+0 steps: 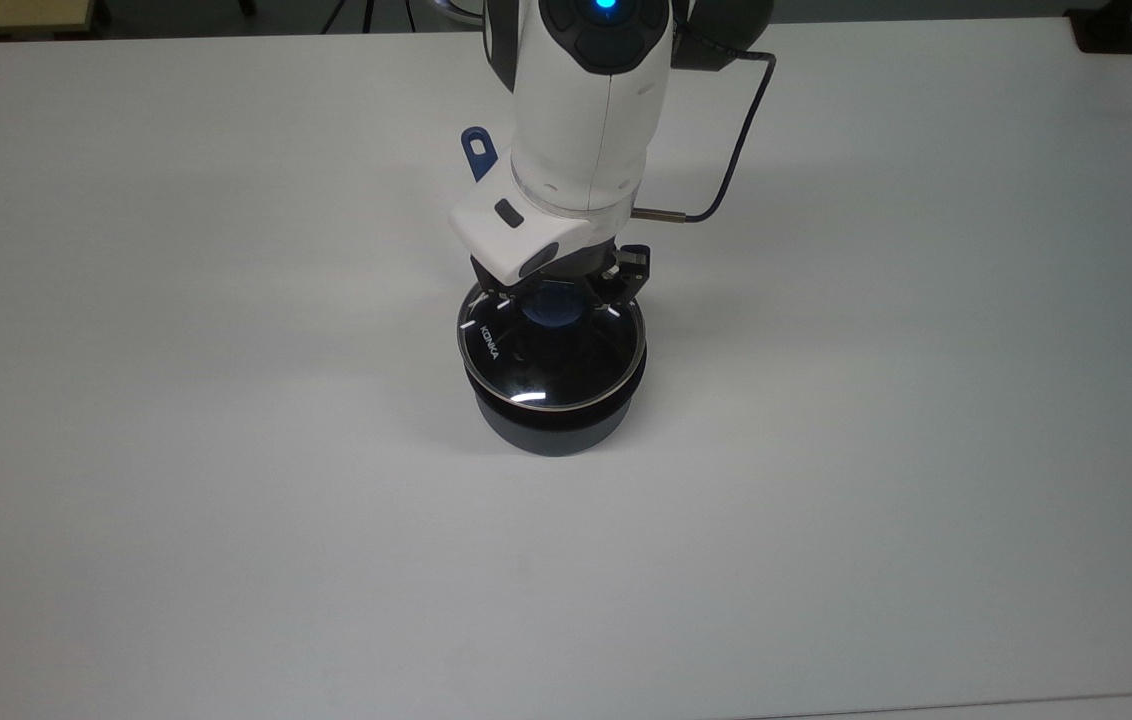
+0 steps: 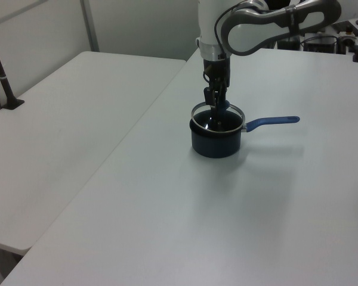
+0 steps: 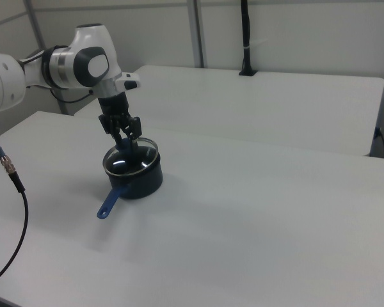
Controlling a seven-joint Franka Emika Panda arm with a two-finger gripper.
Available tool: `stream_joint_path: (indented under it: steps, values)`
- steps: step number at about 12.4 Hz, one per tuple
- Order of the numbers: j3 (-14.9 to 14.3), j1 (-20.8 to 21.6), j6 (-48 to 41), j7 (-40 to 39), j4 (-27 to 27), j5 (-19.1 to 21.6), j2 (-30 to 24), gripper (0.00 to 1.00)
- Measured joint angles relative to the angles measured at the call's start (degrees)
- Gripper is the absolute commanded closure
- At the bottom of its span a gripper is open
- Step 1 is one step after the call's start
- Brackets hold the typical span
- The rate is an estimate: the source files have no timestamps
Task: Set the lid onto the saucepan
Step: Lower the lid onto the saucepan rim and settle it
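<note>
The white tabletop (image 1: 876, 450) lies bare on every side of the small dark round saucepan (image 1: 551, 425) — open passage all round. Obstacles: its long blue handle (image 2: 273, 121) jutting sideways, and the white robot arm (image 1: 586, 130) above it.
</note>
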Motion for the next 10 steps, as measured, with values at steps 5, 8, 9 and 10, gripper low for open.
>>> stream_joint_path:
  steps: [5, 8, 9, 10]
  values:
    - [0.24, 0.09, 0.1, 0.0, 0.74, 0.05, 1.15, 0.46]
    - [0.39, 0.15, 0.1, 0.0, 0.75, 0.06, 1.3, 0.33]
    - [0.39, 0.15, 0.1, 0.0, 0.75, 0.06, 1.31, 0.21]
    - [0.39, 0.15, 0.1, 0.0, 0.75, 0.06, 1.39, 0.0]
